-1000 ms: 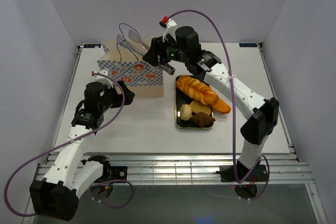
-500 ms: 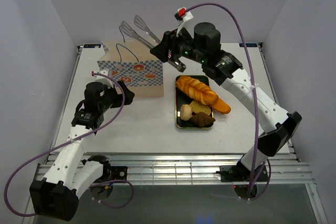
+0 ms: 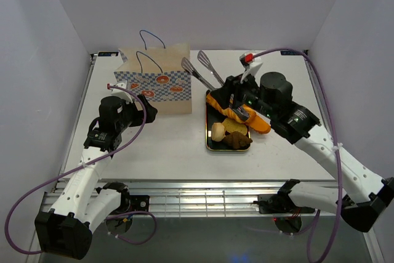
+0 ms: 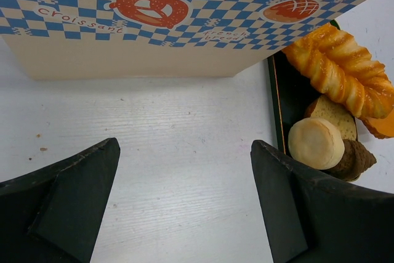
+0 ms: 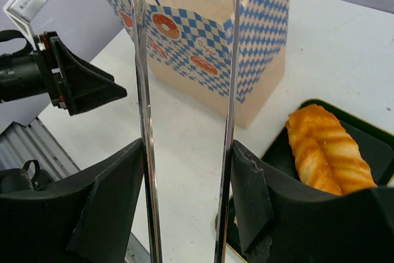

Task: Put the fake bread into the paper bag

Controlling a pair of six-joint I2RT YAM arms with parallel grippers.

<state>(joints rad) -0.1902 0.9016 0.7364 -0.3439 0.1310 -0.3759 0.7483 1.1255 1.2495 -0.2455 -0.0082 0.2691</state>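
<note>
The right pincer (image 5: 184, 195) is clamped on the two arms of the metal tongs (image 3: 206, 69), whose blades stand apart above the far end of the dark tray (image 3: 207, 135). The left pincer (image 4: 184, 195) has its fingers wide apart, well above the worktop (image 3: 166, 146), facing the paper bag (image 3: 157, 87). The toy bread (image 4: 338, 72) lies in the tray, just right of the upright bag.

1. The top camera sits high behind the arm bases, looking down over the whole table (image 3: 166, 146).
2. The left wrist camera is close, facing the printed side of the paper bag (image 4: 154, 29).
3. The right wrist camera looks along the tongs (image 5: 139, 29) toward the bag from farther off.
4. All three catch the bag and the twisted bread (image 4: 338, 69).
</note>
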